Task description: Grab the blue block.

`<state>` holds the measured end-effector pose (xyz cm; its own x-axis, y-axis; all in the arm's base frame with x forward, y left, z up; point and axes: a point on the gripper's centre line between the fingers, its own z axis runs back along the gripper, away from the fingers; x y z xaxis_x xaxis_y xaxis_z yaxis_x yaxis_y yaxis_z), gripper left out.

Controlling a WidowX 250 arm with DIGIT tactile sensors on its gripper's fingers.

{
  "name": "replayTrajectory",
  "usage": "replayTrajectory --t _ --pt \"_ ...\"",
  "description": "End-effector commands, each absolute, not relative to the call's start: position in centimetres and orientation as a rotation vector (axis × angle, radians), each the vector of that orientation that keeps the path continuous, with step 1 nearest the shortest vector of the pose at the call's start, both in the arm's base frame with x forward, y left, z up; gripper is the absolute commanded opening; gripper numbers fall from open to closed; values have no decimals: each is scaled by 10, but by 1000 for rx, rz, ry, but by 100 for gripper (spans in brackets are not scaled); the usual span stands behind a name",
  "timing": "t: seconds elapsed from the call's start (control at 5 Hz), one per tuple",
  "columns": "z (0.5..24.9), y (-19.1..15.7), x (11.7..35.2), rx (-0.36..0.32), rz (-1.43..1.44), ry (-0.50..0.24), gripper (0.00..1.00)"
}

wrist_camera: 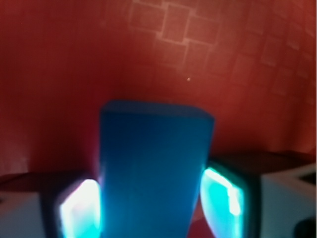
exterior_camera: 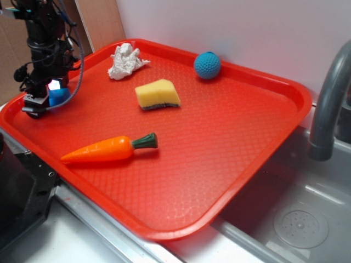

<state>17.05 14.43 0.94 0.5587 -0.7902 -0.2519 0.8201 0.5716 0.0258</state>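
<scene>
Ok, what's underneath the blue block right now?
Red tray shows around the blue block, between the gripper fingers; the patch directly beneath is hidden, so contact is unclear.

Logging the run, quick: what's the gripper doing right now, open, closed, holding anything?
Gripper: closed on the blue block, one finger against each side, down at the red tray.

tray (exterior_camera: 263, 104): red plastic, slightly glossy, embossed grid texture
blue block (wrist_camera: 151, 173): smooth, flat matt faces
ball (exterior_camera: 207, 65): teal-blue, dimpled, matt
sponge (exterior_camera: 157, 93): yellow porous foam, dark rough scouring layer beneath
carrot (exterior_camera: 101, 149): glossy orange plastic, green top
rag (exterior_camera: 125, 61): white, crumpled, cloth or paper
faucet (exterior_camera: 327, 98): grey, smooth, dull
sink (exterior_camera: 307, 213): smooth grey plastic
</scene>
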Motion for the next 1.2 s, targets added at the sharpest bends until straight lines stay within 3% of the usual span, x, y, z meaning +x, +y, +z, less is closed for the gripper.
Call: replayTrajectory --t 0.0,0.2,0.4,0.6,0.8,1.0 --pt "36 113 176 130 -664 120 0" --pt "87 82 184 144 -407 19 0" --pt "136 60 196 209 -226 1 0" --pt "182 57 197 235 -253 -60 0" --pt "212 54 190 185 -170 -119 0" --pt "219 52 185 59 -94 -139 0"
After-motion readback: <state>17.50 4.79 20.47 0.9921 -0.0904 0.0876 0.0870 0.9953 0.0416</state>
